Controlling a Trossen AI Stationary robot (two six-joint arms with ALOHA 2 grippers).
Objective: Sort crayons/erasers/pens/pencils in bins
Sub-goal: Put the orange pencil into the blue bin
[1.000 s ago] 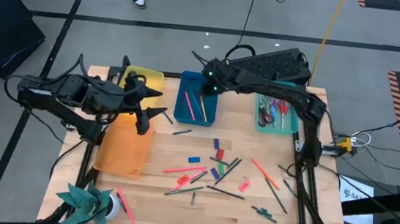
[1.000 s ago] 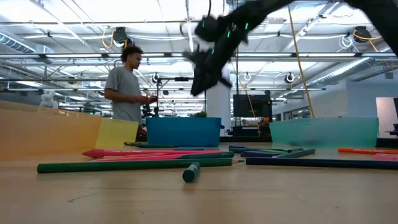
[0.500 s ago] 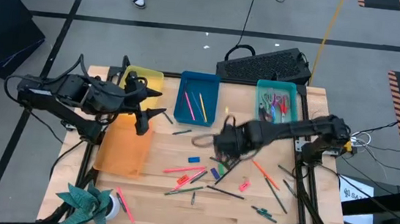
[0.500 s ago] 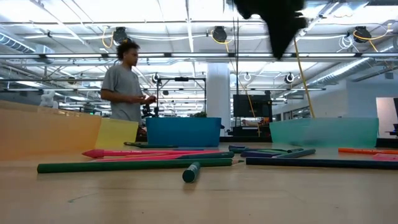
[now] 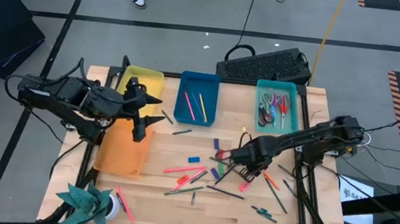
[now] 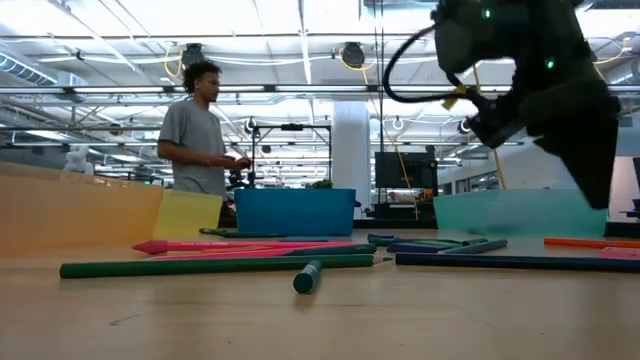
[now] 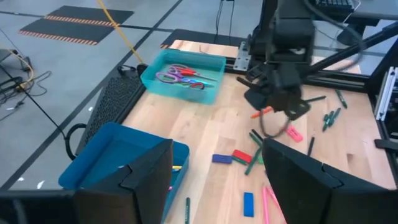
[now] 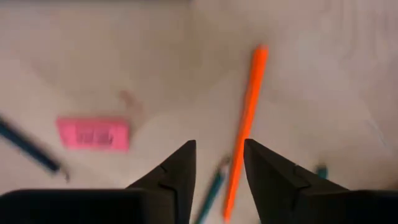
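A: Right wrist view first: the right gripper [image 8: 217, 163] has its two dark fingers [image 8: 177, 171] parted by a narrow gap and holds nothing. An orange stick [image 8: 246, 127] runs up past the gap, and a pink eraser [image 8: 94, 133] lies flat at about ten o'clock from the tips.

B: Where is that on the table?

A: In the high view the right gripper [image 5: 243, 162] hangs over the pile at four o'clock from the table's middle, the pink eraser [image 5: 244, 185] just beside it.

B: How should it handle?

A: I'd judge it light, slightly soft and grippy, not fragile. Take it across the short sides; lying flat, the tips must reach the wood.

B: Anything in the way?

A: Sticks crowd it: green and black ones [image 5: 218, 171] cross nearby. A blue eraser [image 5: 194, 158] lies apart at nine o'clock from the gripper.

B: The other arm?

A: The left gripper [image 5: 147, 112] waits, spread wide and empty, between the yellow bin [image 5: 157, 76] and orange bin [image 5: 124, 152]. The blue bin [image 5: 182, 110] and teal bin [image 5: 295, 106] sit at twelve and one o'clock, a black case with a handle beyond.
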